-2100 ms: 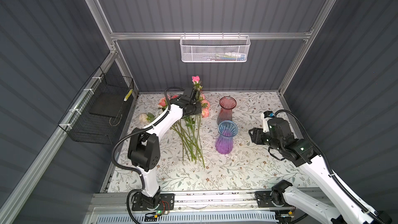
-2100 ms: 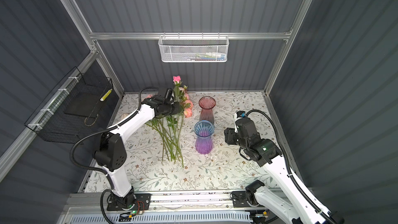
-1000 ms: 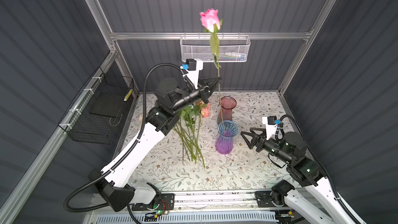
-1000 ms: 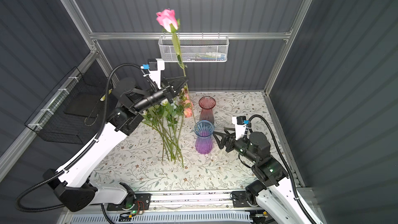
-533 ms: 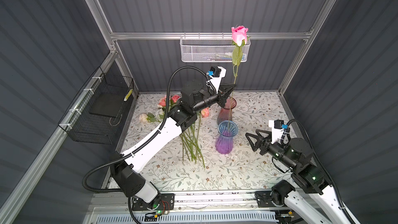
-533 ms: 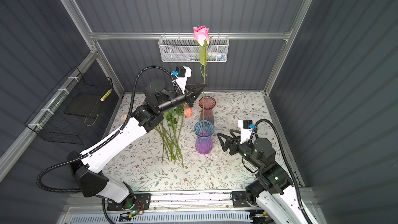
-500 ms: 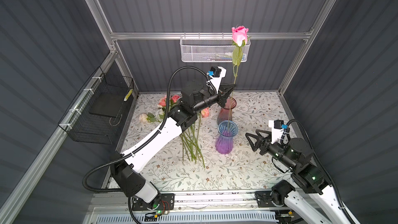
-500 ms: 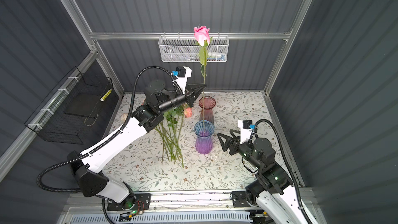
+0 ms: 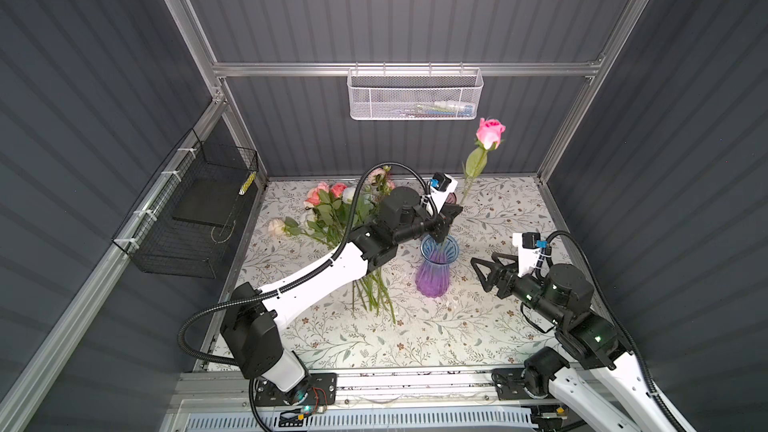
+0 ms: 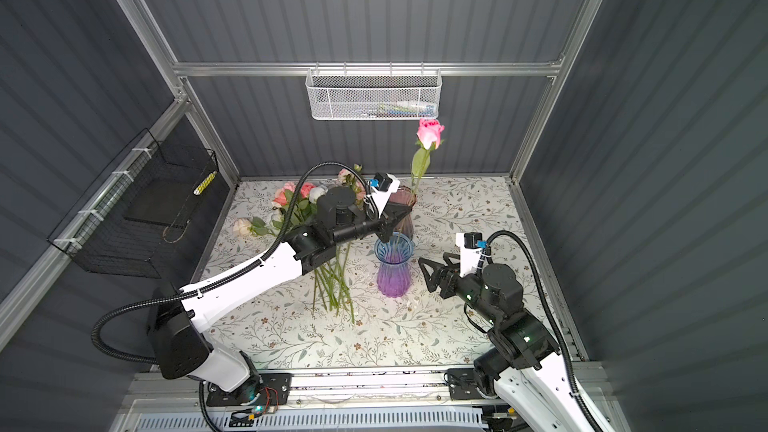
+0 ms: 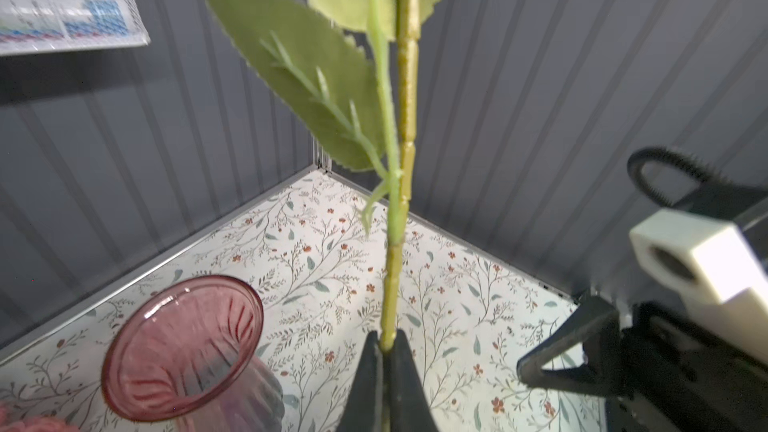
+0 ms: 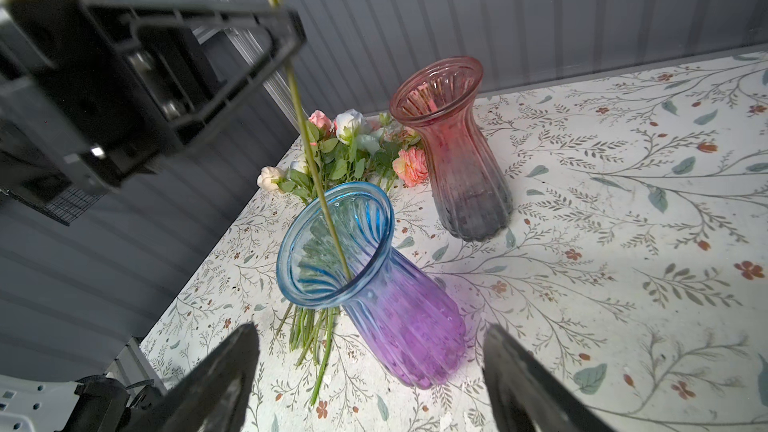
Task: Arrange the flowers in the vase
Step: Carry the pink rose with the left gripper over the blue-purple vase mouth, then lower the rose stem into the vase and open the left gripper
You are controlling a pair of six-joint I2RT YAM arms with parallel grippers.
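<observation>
Left hand (image 11: 384,344): I have it clamped tight on the stem of a pink rose (image 9: 490,139), just above the blue vase (image 9: 436,268). The stem's lower end dips inside the vase mouth, and the bloom leans up toward the back wall. My left arm reaches high across the tabletop (image 9: 511,209), over the other flowers (image 9: 332,209) lying there. Right hand (image 9: 481,273): spread wide and empty, pointing at the vase from near it. The print on the tube in the white basket (image 9: 411,97) is too blurred to read.
</observation>
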